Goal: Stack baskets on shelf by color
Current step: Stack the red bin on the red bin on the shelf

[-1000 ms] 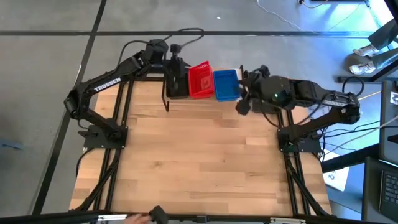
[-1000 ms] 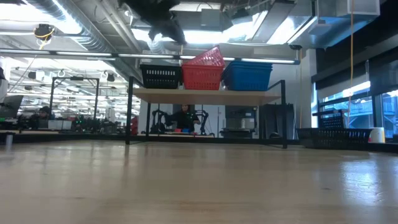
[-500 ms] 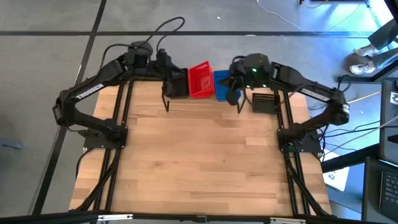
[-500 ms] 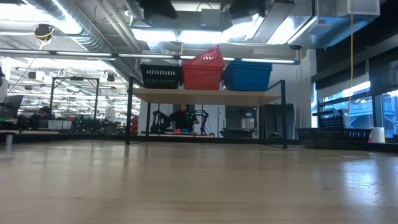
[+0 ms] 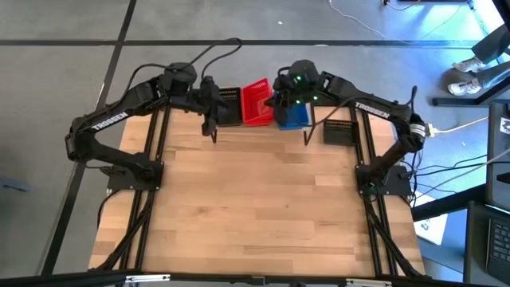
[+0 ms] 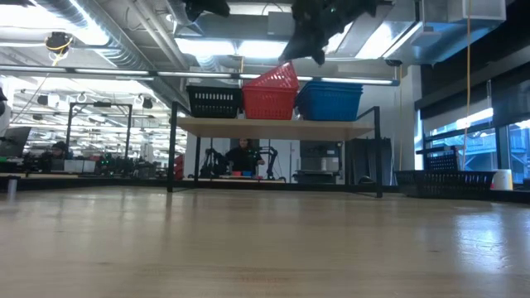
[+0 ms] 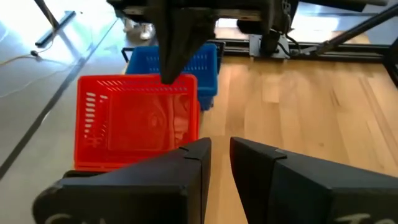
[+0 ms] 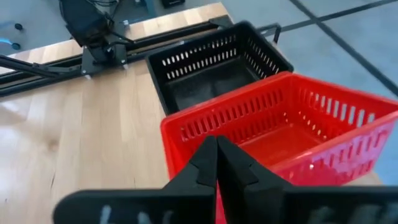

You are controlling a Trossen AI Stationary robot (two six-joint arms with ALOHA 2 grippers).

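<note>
Shelf (image 6: 273, 127): pale plank on thin black legs, at 12 o'clock on the table. On it, black (image 6: 214, 101), red (image 6: 271, 93) and blue (image 6: 330, 100) grid-walled baskets abreast; red tilted. Right gripper (image 8: 216, 163) clenched over the red rim. Left gripper (image 7: 219, 155) slightly parted, holding nothing, above black basket.

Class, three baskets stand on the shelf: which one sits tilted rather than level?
The red basket in the middle: its top rim slopes up toward the blue basket, while the blue and the black basket sit level.
</note>
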